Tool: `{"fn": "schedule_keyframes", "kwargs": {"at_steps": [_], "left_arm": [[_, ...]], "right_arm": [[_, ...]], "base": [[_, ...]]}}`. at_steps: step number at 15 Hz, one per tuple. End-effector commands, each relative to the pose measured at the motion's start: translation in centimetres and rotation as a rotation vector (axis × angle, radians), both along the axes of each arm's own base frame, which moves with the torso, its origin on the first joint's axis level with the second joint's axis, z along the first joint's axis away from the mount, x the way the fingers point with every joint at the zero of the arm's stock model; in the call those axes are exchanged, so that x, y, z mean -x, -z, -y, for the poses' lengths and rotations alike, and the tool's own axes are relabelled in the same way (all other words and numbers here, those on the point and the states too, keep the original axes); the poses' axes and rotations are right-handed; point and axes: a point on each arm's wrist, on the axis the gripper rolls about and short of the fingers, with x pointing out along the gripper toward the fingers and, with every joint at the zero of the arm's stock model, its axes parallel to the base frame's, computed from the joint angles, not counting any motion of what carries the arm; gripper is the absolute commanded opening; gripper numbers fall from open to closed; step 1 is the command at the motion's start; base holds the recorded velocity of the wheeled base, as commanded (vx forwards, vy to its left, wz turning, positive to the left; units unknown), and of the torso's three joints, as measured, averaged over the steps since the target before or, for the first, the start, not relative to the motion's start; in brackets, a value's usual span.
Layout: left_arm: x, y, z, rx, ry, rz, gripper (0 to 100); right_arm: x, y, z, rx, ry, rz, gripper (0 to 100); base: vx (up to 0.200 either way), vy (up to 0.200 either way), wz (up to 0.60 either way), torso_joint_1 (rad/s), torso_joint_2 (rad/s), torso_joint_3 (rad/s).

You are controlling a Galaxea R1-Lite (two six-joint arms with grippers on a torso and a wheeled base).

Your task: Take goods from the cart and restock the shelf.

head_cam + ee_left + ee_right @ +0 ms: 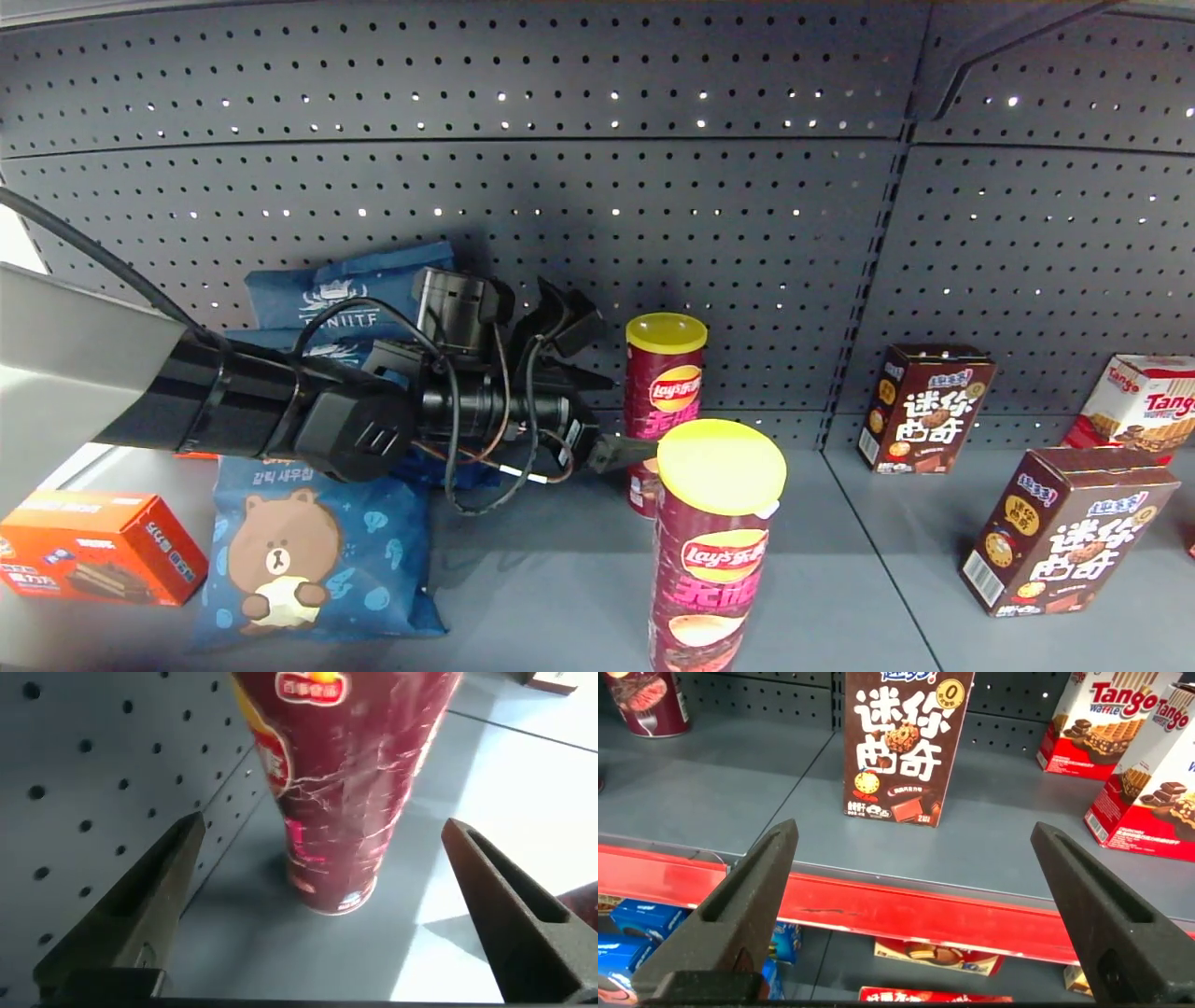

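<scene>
**Backing the left tool off the rear crisp tube cleanly**

At the far left of the grey metal shelf [560,579] lies an orange cardboard carton [98,549], and at its 3 o'clock a blue foil snack bag printed with a bear [308,560]. Above that bag the left arm runs across to the left tool [607,415], whose fingers are spread wide to either side of the rear maroon crisp tube with a yellow plastic lid [665,387]. The tube stands upright on the shelf near the grey perforated back panel [653,215], and neither finger touches it.

This looks like the release after placing. The tool should stay fully spread and draw straight back toward 9 o'clock, level, so no fingertip grazes the tall, easily tipped tube. A second maroon crisp tube [719,551] stands at the rear tube's 5 o'clock, near the lower finger, so avoid any swing that way. Further right stands a brown cardboard biscuit box [924,406].

The right tool [913,833] is spread and empty, facing the shelf edge.
</scene>
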Motion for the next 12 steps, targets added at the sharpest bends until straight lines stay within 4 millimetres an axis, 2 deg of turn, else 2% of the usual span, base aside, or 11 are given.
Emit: {"fn": "schedule_keyframes", "kwargs": {"at_steps": [1,12], "left_arm": [[0.38,-0.33,-0.30,-0.009,-0.026,0.009,100],[-0.12,-0.43,-0.58,-0.049,-0.139,0.033,100]], "right_arm": [[-0.02,0.02,0.00,0.001,-0.001,-0.002,100],[-0.01,-0.02,0.00,0.001,-0.001,-0.001,100]], "base": [[0.000,0.000,0.00,0.000,0.00,0.000],[0.000,0.000,0.00,0.000,0.00,0.000]]}}
